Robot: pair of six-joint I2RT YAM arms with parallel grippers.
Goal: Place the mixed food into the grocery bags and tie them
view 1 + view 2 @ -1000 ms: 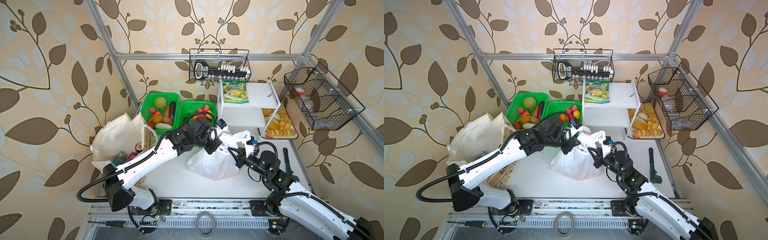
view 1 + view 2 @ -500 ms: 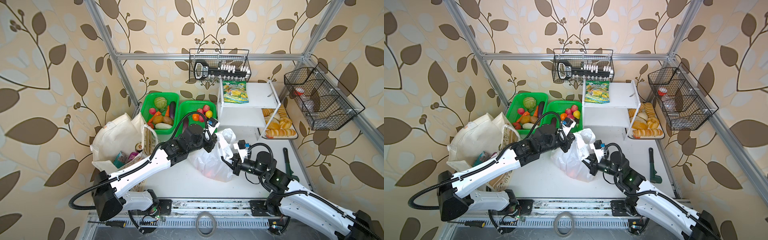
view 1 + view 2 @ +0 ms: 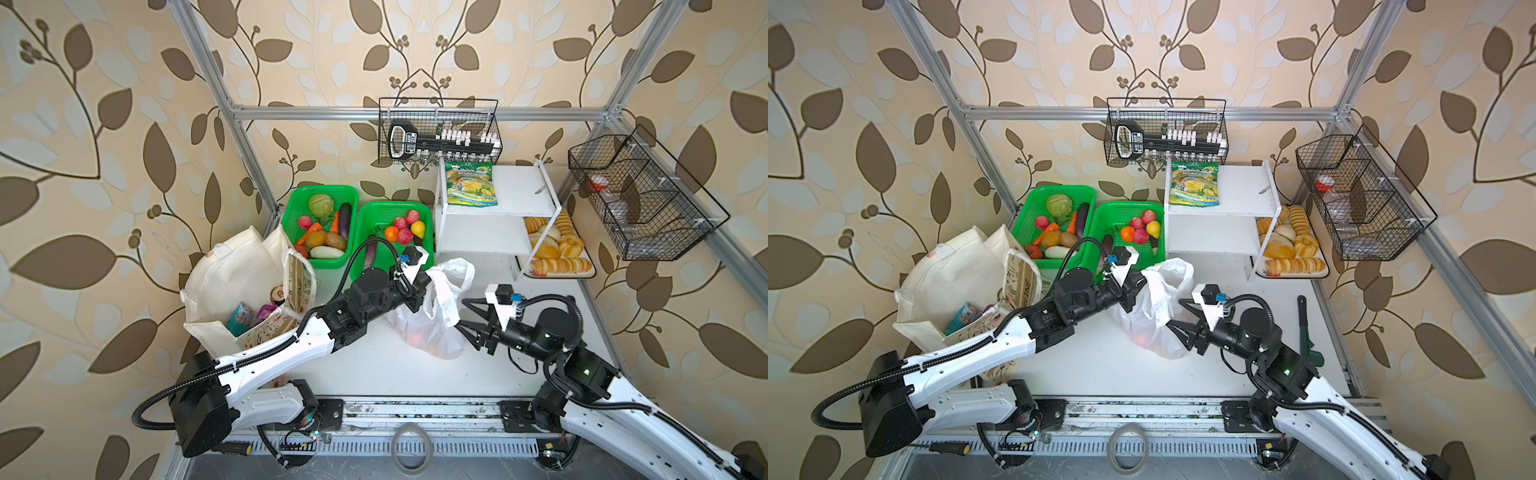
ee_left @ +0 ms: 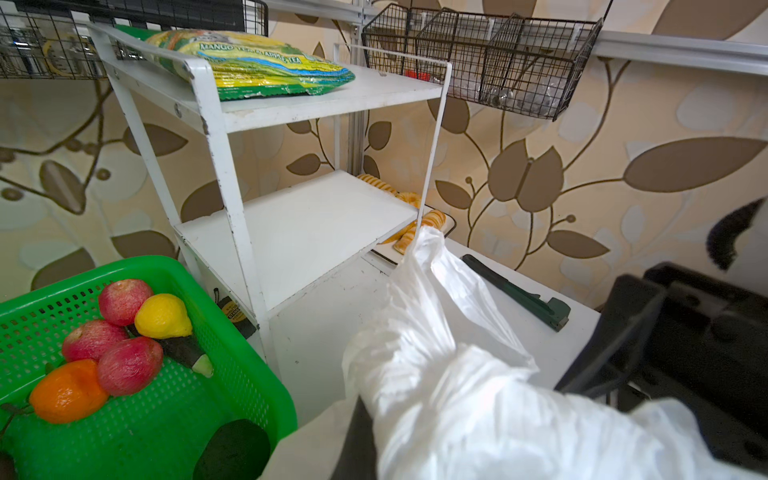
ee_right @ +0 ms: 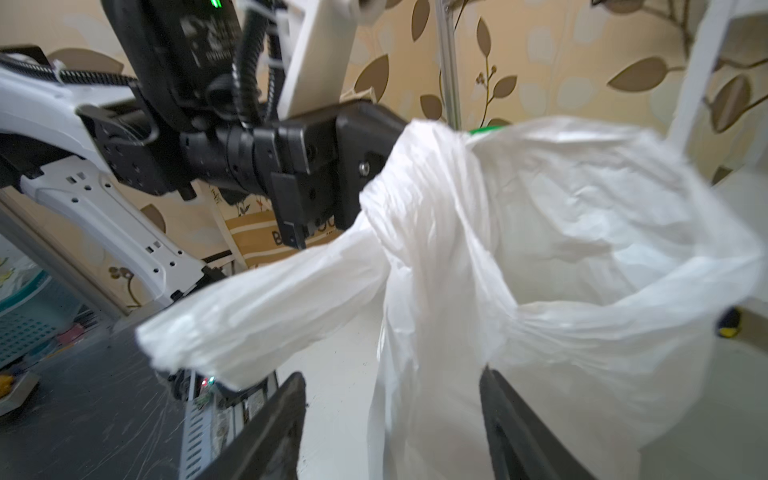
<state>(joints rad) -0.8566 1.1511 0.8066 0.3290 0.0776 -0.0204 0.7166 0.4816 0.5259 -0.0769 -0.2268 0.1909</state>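
Since one second ago, the right hand (image 3: 459,312) has let go of the plastic carrier bag (image 3: 432,332) and its jaws have swung apart. The bag was then stretched between both hands. It now stands bunched and narrower.

Layout in a top view, with 12 o'clock toward the back wall:

1. The cloth tote (image 3: 232,274) sits at 9 o'clock on the worktop (image 3: 374,365) with its mouth open. A blue pouch (image 3: 241,320), a purple packet (image 3: 266,311) and a small can (image 3: 277,293) lie inside.
2. The left hand (image 3: 417,291) is fully closed on gathered handle film at the bag's 11 o'clock.
3. The carrier bag rests at the worktop centre. Red and orange shapes show through the film low down, but which fruit they are cannot be told.
4. The right hand stands at the bag's 3 o'clock, wide open and holding nothing. In the right wrist view, film hangs between its fingers (image 5: 282,419) without being clamped.

Handling, as a judgement:

- The film is thin, soft and slippery, and it probably tears under a sharp pull.
- The fruit weights the bottom, so the bag should stay put.
- Take hold of the free handle loop (image 3: 457,272) at the bag's 1 o'clock, close to its gathered root. Do not take hold of the bag body.
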